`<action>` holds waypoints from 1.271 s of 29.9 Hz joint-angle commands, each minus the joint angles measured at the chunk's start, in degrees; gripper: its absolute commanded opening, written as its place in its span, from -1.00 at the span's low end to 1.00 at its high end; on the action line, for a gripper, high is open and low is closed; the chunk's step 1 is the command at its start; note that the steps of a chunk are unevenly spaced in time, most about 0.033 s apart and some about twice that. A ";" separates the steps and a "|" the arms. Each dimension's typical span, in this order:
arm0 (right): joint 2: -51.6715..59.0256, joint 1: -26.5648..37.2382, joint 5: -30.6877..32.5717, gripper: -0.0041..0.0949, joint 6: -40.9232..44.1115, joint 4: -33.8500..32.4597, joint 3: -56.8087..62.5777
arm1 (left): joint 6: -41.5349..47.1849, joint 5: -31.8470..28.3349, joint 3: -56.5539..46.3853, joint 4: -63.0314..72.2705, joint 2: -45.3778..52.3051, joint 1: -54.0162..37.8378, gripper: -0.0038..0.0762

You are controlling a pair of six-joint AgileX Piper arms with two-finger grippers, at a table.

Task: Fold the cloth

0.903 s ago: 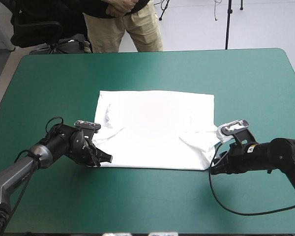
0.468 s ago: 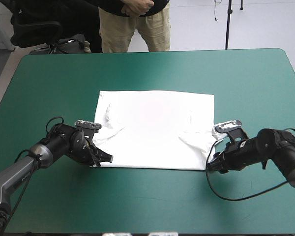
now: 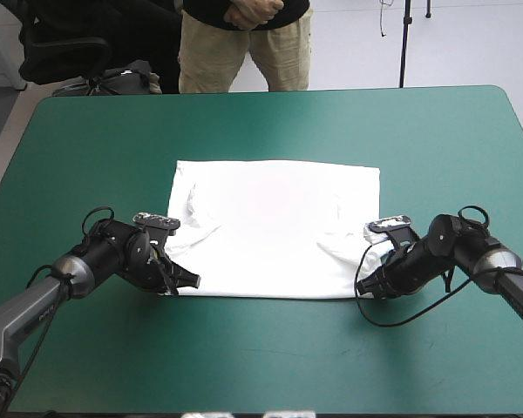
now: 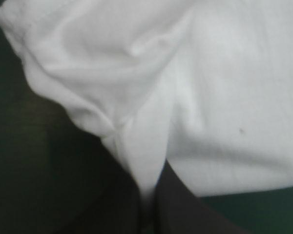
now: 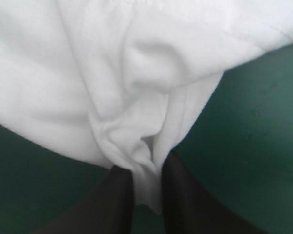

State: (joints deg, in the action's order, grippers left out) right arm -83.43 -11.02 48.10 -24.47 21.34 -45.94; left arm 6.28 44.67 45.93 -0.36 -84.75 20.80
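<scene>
**A:** What does the high view show?

**B:** A white T-shirt (image 3: 275, 231) lies spread flat in the middle of the bench (image 3: 270, 131), on its teal-green cover. The left jaws sit at its near left corner and the right jaws at its near right corner, probably so both corners can be lifted together for a fold. Their grip is hard to judge from here.

**A:** And the left wrist view?

**B:** The left jaws are all but closed, with a ridge of white cloth pinched between them. The shirt runs out of view.

**A:** And the right wrist view?

**B:** The right jaws are nearly together on a bunched corner. Cloth hides their tips.
</scene>
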 commanded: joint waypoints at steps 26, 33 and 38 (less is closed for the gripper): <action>17.18 0.04 8.35 -0.95 -0.08 3.00 -12.47 | 0.26 2.74 12.24 -10.83 13.89 -0.42 -0.94; 6.75 1.31 3.05 -0.95 -2.16 4.22 -19.78 | 2.80 -6.51 20.67 -8.79 2.93 -5.50 -0.94; -0.49 4.61 1.09 -0.95 -8.58 11.27 -24.45 | 1.48 -10.04 26.73 -5.88 -5.79 -8.53 -0.94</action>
State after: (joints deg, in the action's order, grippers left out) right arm -82.73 -8.12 51.82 -29.07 27.11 -66.65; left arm 8.15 39.54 68.18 -7.27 -88.55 13.19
